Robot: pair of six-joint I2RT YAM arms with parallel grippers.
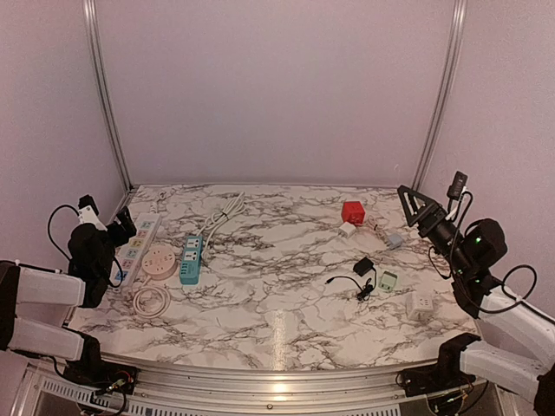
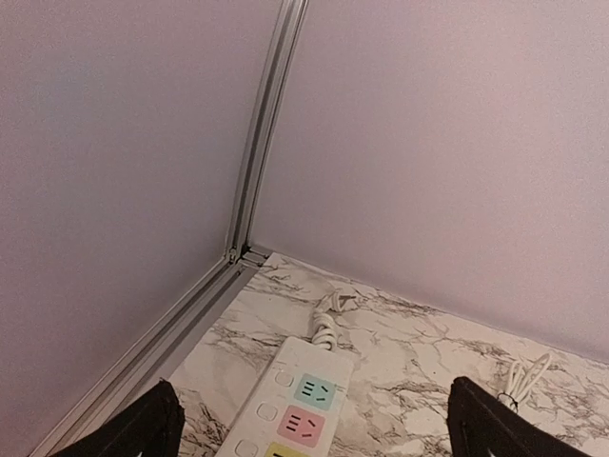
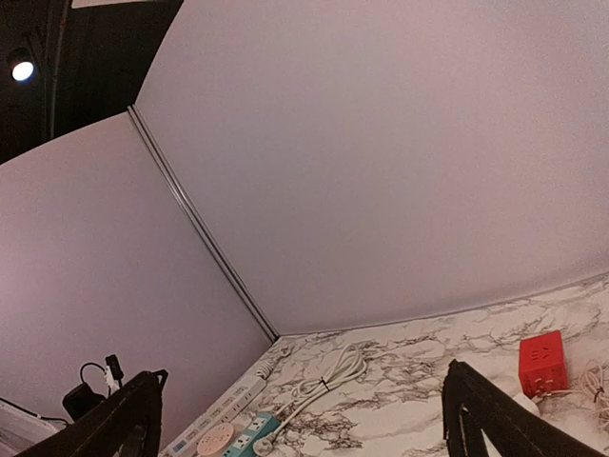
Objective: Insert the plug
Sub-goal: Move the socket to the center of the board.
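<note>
Both the left gripper (image 1: 124,222) and right gripper (image 1: 409,204) are gaping wide, empty. A black plug (image 1: 364,265) is lying untouched.

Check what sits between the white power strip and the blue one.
A round pink socket lies between the white power strip and the blue strip. The top view shows it clearest.

On the table (image 1: 286,321), a long strip (image 1: 139,247) lies along the left edge, a round socket (image 1: 159,260) just right of it, and a short strip (image 1: 191,258) right of that. A coiled cord (image 1: 152,301) lies before the round socket. At right, the back cube (image 1: 352,211) sits behind the plug (image 1: 364,265), and the front cube (image 1: 420,304) before it, further right.
</note>
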